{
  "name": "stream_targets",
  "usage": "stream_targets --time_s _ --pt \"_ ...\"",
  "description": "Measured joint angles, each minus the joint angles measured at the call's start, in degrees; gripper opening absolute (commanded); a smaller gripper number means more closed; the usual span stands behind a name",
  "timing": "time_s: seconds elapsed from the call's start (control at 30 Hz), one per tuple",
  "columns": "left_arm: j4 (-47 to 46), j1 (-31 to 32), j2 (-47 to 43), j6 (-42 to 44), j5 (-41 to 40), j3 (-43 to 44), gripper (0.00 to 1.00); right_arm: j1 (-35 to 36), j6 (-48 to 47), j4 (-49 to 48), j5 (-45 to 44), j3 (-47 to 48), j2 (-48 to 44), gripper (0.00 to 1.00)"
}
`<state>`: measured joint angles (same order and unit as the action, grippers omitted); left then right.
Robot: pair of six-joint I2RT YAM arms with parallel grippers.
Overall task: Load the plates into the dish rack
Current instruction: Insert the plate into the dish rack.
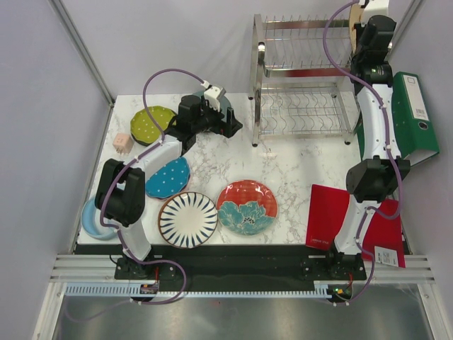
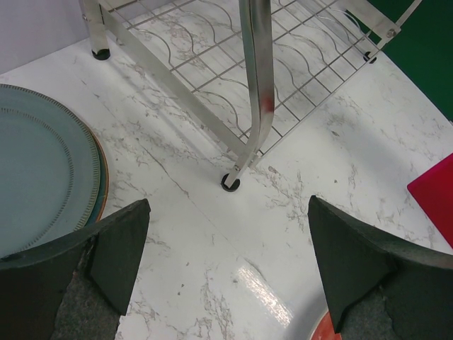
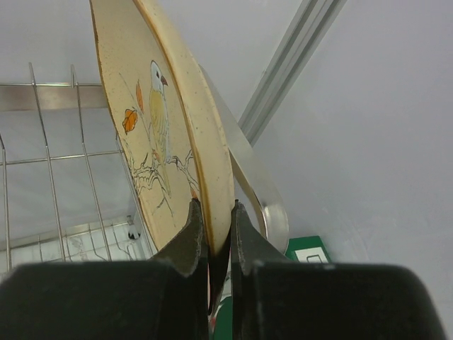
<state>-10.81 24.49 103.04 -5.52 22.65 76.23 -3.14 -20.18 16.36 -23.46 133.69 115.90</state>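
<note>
On the white marble table [image 1: 297, 163] I count seven plates, six lying flat and one held. Along the near edge lie three: a pale blue round plate [image 1: 92, 221] at the near left corner, a white plate with dark radial stripes [image 1: 187, 219], and a red plate with teal flowers [image 1: 247, 207]. One red flat folder [image 1: 329, 212] lies at the near right corner.

Farther, by the left edge, are a teal dotted plate [image 1: 170, 177], one small pink cube [image 1: 122, 142] and a lime dotted plate [image 1: 151, 124].

The left gripper [image 2: 230, 241] hangs with jaws wide apart, holding nothing, beside a grey-blue plate [image 2: 35, 184].

At the far edge stands one two-tier steel wire dish rack [image 1: 301, 71], with one green binder [image 1: 414, 117] on its right. The right gripper [image 3: 214, 227] is clamped on the rim of a tan bird plate [image 3: 152, 134], upright at the rack's upper right end.
</note>
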Motion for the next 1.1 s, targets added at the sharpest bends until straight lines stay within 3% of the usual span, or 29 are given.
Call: stream_targets --time_s 0.07,0.1,0.2,0.3,0.53,0.7,0.97,1.1 --pt "0.0 0.0 0.0 0.0 0.0 0.0 1.0 -0.15 0.09 0.68 0.17 -0.07 0.0 0.11" --pt "0.0 0.0 0.0 0.0 0.0 0.0 1.0 -0.22 0.28 1.07 0.11 -0.07 0.0 0.31" --pt "0.02 0.0 0.0 0.0 -0.02 0.0 1.0 -0.42 1.16 1.2 0.15 -0.07 0.0 0.65" --pt "0.04 0.0 0.0 0.0 -0.04 0.0 1.0 -0.94 1.86 1.53 -1.14 -0.15 0.0 0.74" --pt "0.07 -0.04 -0.02 0.24 -1.55 0.0 1.0 -2.23 2.29 2.12 -1.46 0.72 -1.11 0.78" --pt "4.24 -0.44 -0.7 1.01 -1.99 0.0 1.0 -2.14 3.41 2.01 0.39 0.11 -6.73 0.79" --pt "17.66 -1.11 -4.22 0.9 6.8 -0.04 0.93 -2.93 11.06 -0.61 6.03 -7.61 -27.43 0.84" --pt "24.09 -1.11 -3.26 -0.92 11.43 -0.07 0.93 -4.15 17.66 3.02 13.62 -19.56 -39.21 0.86"
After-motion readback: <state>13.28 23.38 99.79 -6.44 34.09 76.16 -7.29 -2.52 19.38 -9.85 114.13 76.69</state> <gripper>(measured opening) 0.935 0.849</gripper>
